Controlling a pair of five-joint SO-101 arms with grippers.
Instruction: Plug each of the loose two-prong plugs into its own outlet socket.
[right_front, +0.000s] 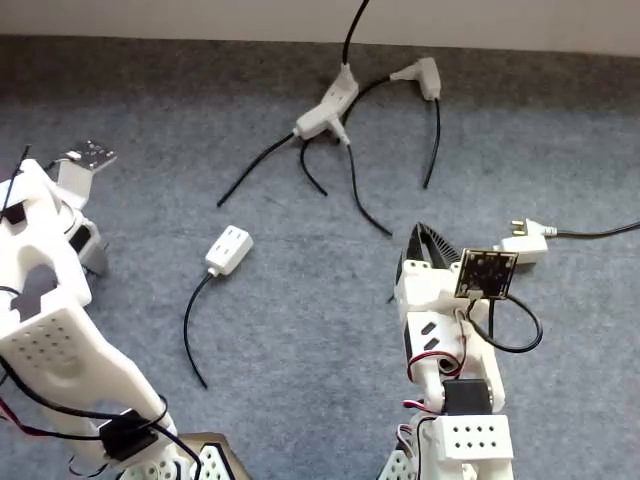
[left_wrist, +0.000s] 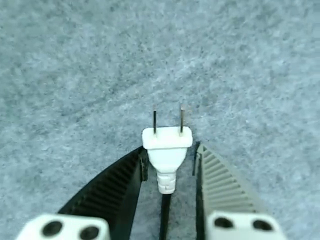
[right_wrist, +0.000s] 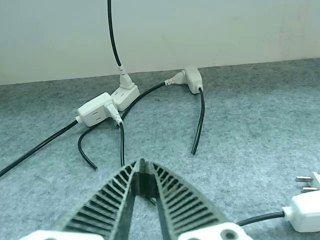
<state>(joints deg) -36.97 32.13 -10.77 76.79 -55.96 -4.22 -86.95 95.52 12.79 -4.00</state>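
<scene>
Loose plug (right_front: 527, 238) on grey carpet (right_front: 300, 350)

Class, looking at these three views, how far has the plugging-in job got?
Done: the back sockets each look filled. In hand: the left gripper is closing on one plug, prongs forward. Left: that plug and the loose plug beside the shut right gripper need sockets; two free sockets lie on the carpet.

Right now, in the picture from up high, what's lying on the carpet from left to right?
Lone socket → socket pair → plugged socket → loose plug and free socket.
</scene>
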